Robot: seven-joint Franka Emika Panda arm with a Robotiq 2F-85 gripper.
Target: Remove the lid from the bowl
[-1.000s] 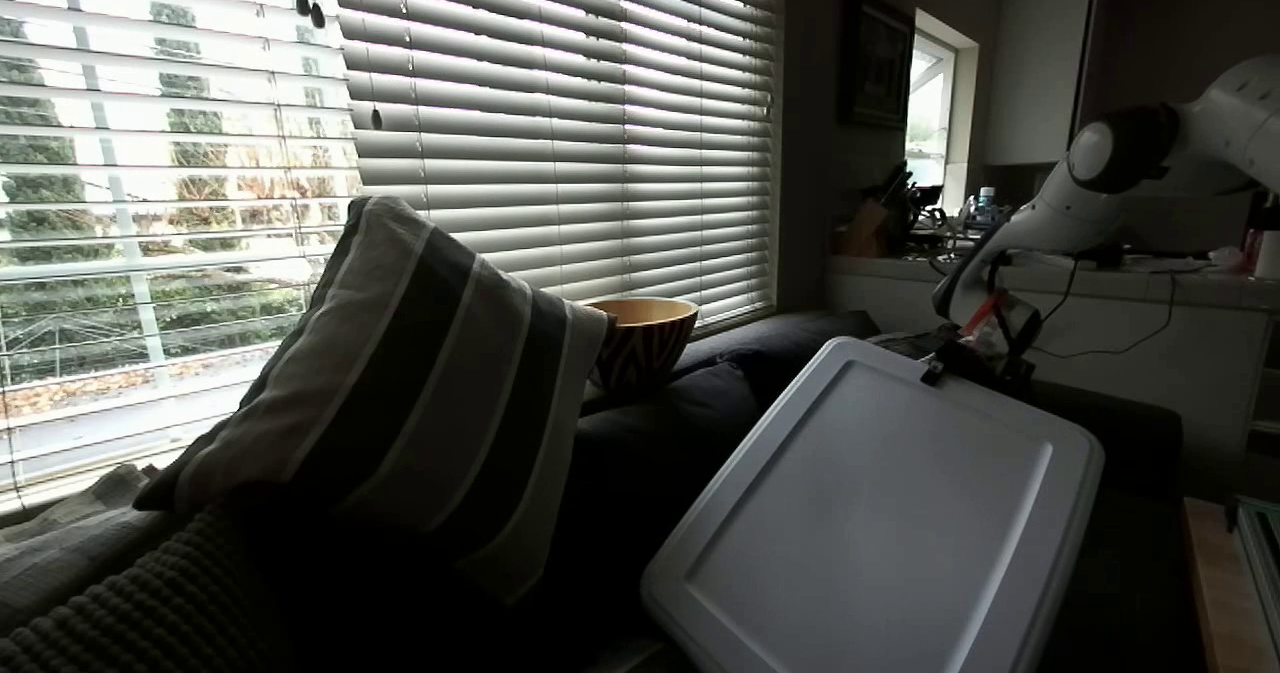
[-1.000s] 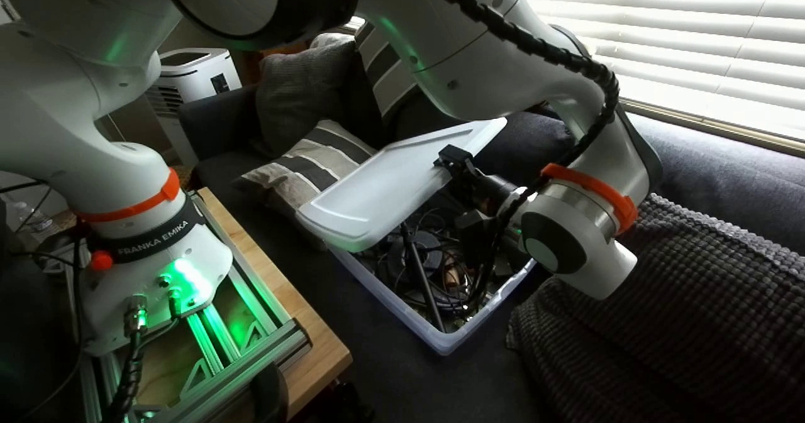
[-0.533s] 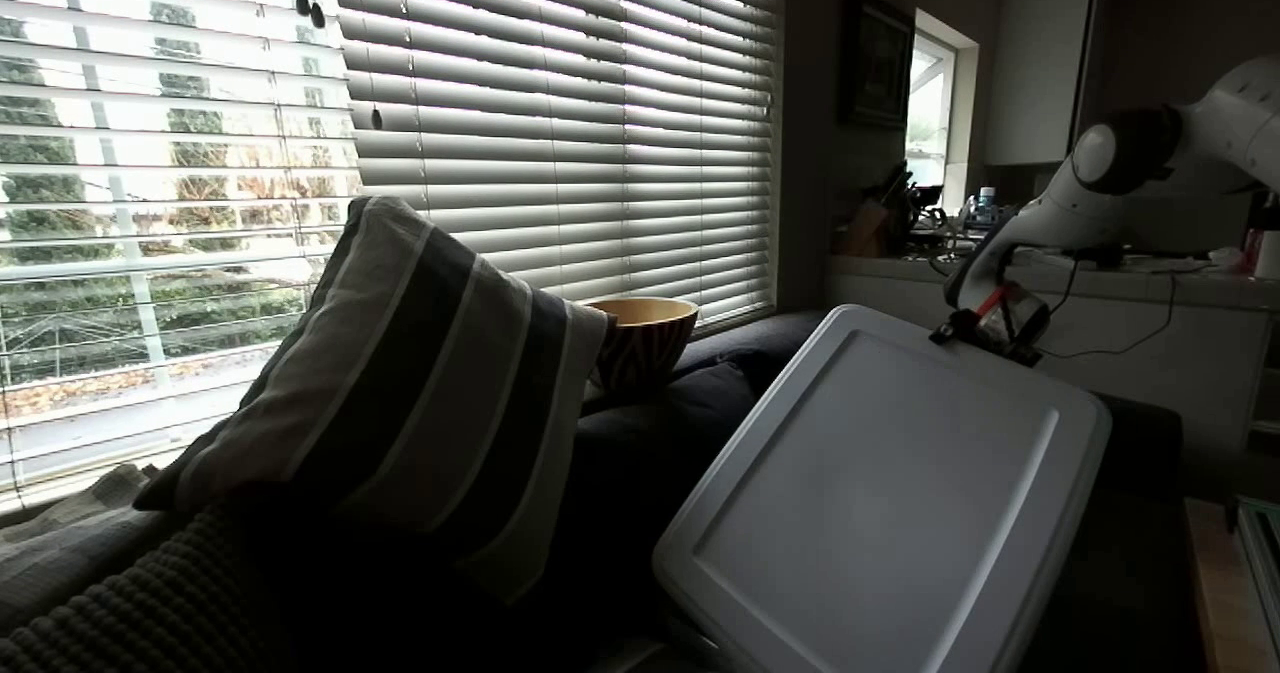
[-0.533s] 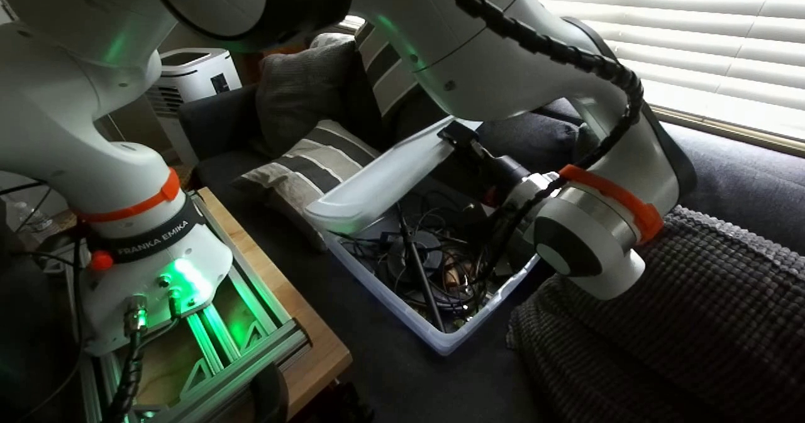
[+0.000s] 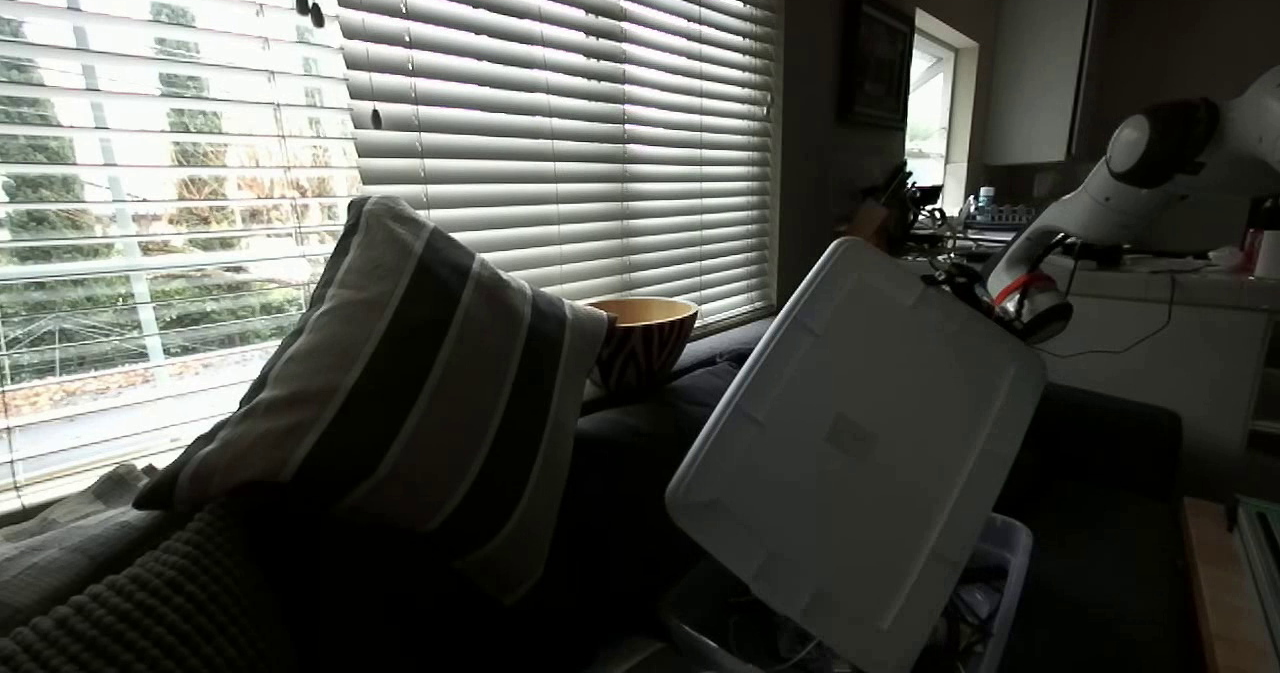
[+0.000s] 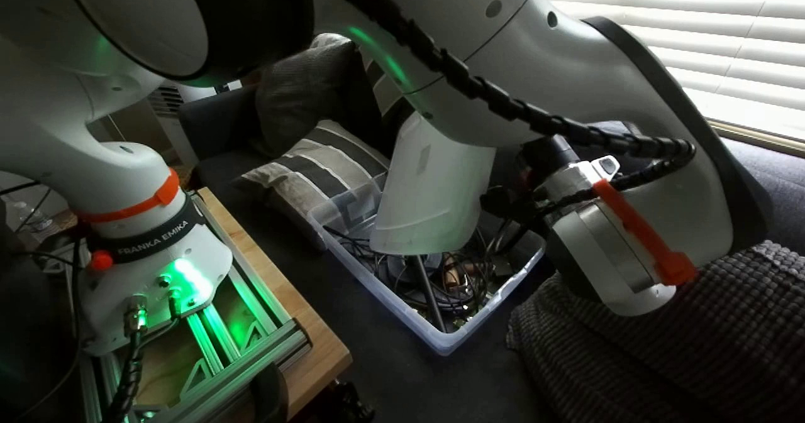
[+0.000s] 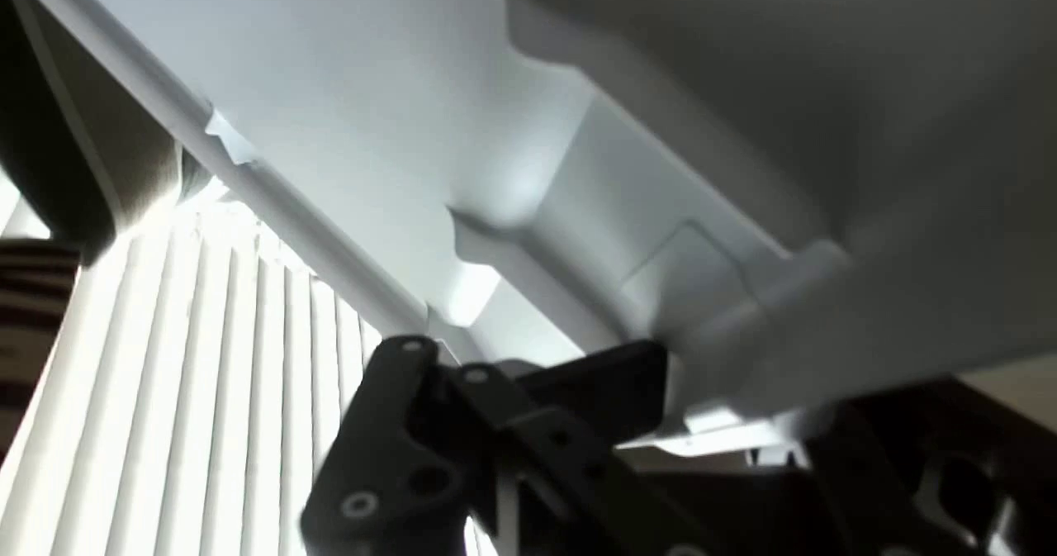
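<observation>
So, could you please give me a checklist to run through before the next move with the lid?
1. Jaws closed on the edge of the lid: ok.
2. Lid unseated from the bin: ok, held tilted.
3. Lid clear of the bin's opening: not ok, above it.
4. Lid's lower edge free of the dark rod in the bin: cannot tell.
5. Bin upright: ok.

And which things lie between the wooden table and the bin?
In an exterior view: mostly dark sofa, plus a striped cushion near the far corner of the bin.
</observation>
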